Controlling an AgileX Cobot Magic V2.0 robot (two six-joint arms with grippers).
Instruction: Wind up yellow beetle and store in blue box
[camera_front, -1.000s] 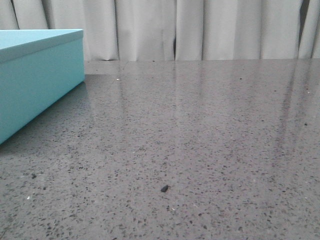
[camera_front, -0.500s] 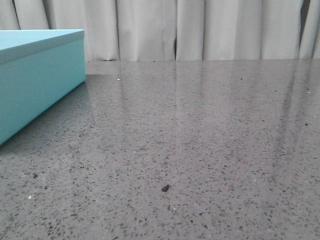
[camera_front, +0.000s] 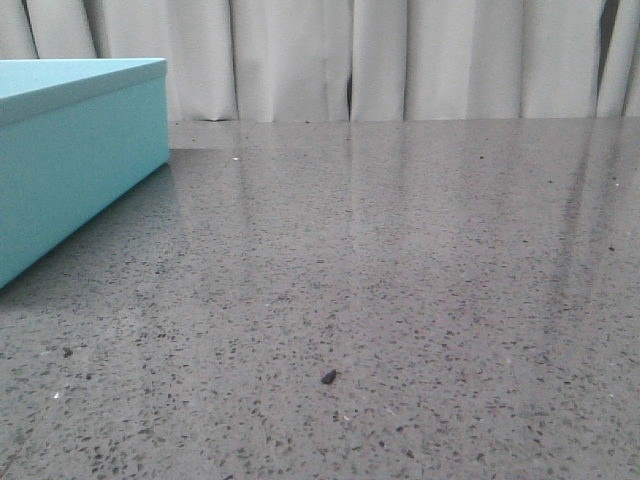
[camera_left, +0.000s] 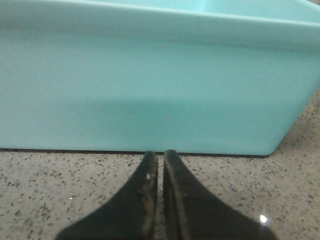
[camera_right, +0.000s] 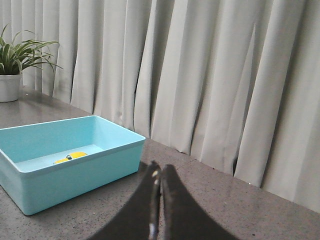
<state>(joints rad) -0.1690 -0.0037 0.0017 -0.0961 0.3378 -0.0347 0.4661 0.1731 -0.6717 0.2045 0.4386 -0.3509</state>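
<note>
Grey speckled stone table (camera_front: 400, 260) with pale curtains (camera_front: 300, 60) hanging along the back edge. The left gripper (camera_left: 160, 162) has its fingers pressed together, sitting low right beside the blue box's outer wall (camera_left: 150, 85), not touching it as far as I can tell. The right gripper (camera_right: 159, 182) is closed too, holding nothing, well apart from the blue box (camera_right: 70, 175). The yellow beetle (camera_right: 71, 157) lies inside on the box floor near the far wall. The box is open-topped. A potted plant (camera_right: 17, 65) stands behind it. Front view: a tiny dark speck (camera_front: 328, 377) on the bare tabletop right of the box.
</note>
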